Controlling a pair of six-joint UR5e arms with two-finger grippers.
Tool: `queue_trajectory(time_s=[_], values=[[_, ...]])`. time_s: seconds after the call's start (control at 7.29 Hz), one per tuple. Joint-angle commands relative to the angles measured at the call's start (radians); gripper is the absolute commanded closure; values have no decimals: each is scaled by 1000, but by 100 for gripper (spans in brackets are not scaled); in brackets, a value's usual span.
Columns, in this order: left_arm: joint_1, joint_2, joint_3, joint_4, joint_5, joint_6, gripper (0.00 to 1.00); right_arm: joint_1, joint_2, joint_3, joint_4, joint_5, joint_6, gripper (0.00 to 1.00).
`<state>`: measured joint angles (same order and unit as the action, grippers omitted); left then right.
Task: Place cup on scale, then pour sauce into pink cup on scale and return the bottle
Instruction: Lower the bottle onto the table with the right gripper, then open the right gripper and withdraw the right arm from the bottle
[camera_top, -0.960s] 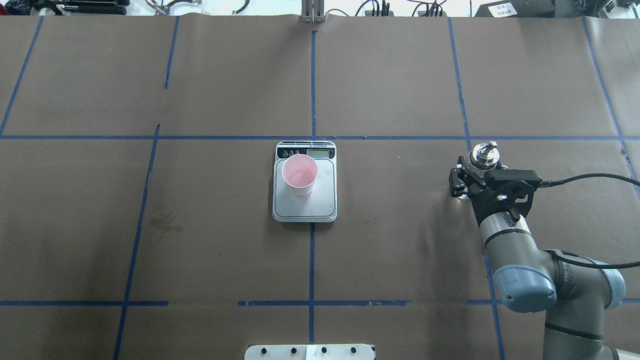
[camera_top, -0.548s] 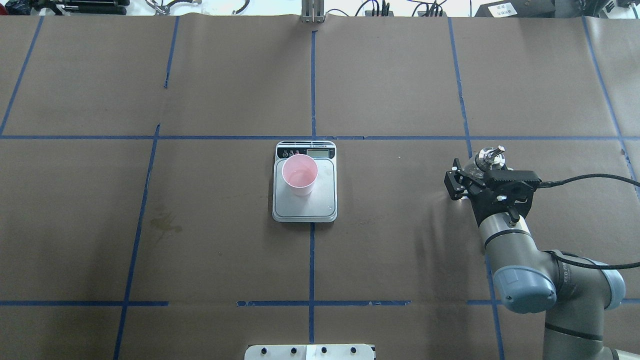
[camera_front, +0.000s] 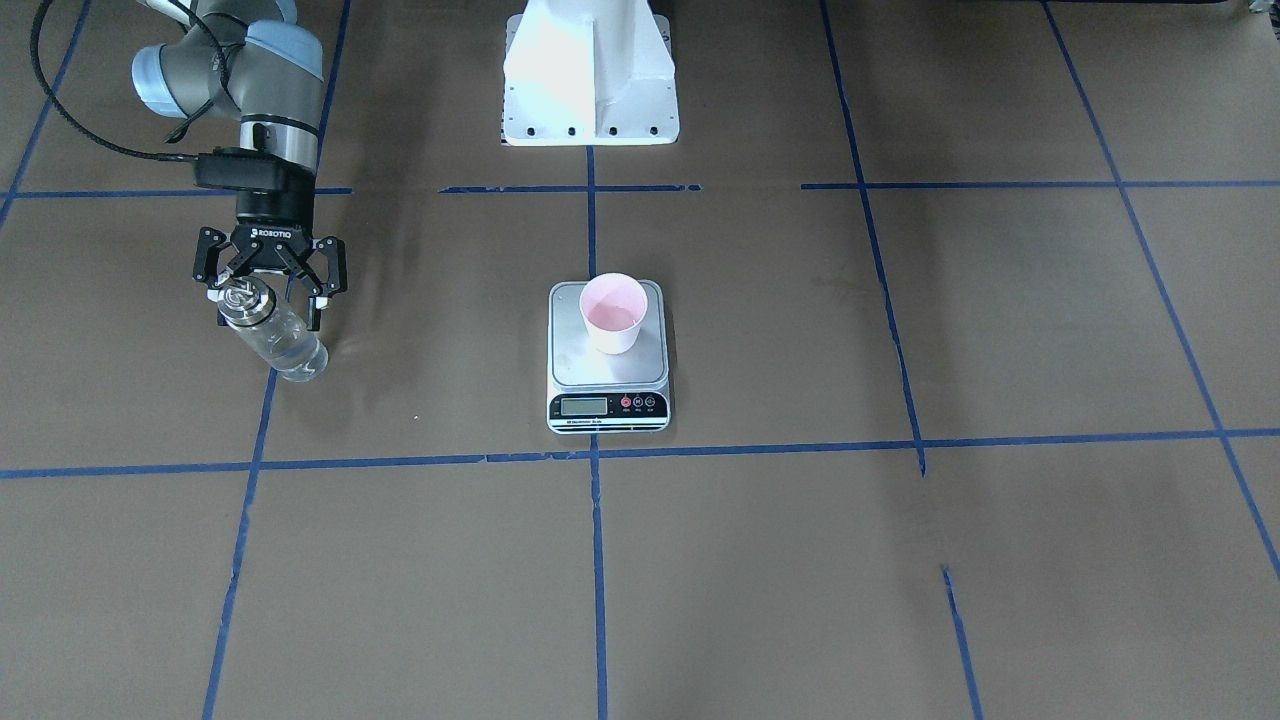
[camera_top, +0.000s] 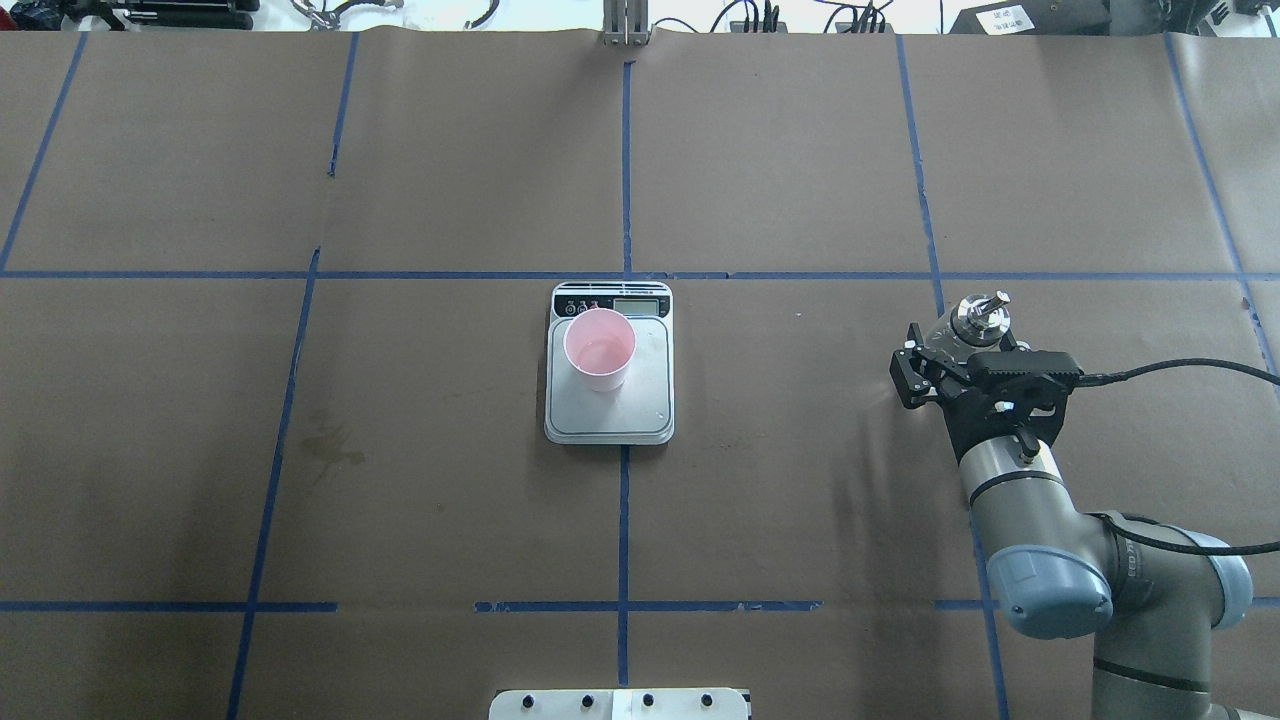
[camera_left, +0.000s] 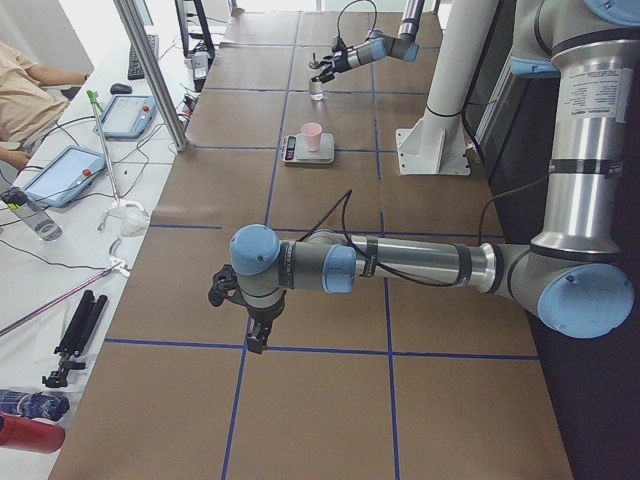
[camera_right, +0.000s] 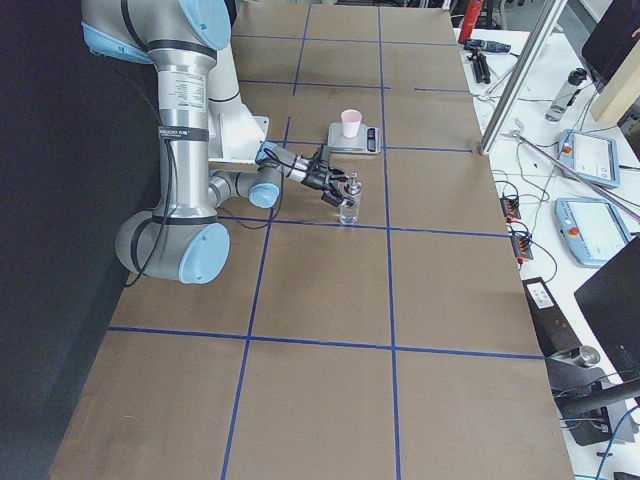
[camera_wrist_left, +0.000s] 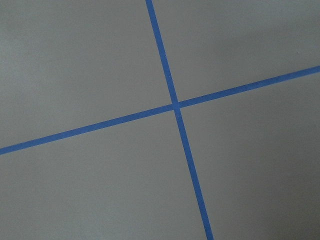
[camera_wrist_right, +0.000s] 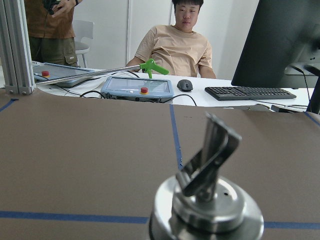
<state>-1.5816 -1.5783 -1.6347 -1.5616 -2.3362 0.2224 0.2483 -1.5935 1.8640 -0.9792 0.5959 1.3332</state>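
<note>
My left gripper (camera_left: 255, 338) appears only in the left side view, at lower centre over brown paper (camera_left: 320, 400), and I cannot tell how its jaws stand. At the centre of the overhead view, the pink cup (camera_top: 599, 350) stands upright on the scale (camera_top: 640, 400), toward the display end. At centre right, the glass bottle (camera_top: 978, 312) stands upright on the table. My right gripper (camera_front: 268, 303) is spread wide on either side of its collar.

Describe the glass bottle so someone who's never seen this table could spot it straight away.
Start at the central scale with the pink cup on it. Look towards the robot's right side: the bottle stands between the open fingers of the right gripper. It alone is clear glass with a silver metal spout.
</note>
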Motion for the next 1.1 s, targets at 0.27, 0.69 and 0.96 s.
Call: queue_trajectory(time_s=[0.27, 0.69, 0.96], values=[[0, 1, 1, 0, 0, 0, 0, -75, -19, 8, 1, -103, 26, 0], [2, 1, 4, 0, 0, 0, 0, -161, -71, 9, 2, -208, 99, 0], [2, 1, 6, 0, 0, 0, 0, -178, -159, 8, 116, -220, 129, 1]])
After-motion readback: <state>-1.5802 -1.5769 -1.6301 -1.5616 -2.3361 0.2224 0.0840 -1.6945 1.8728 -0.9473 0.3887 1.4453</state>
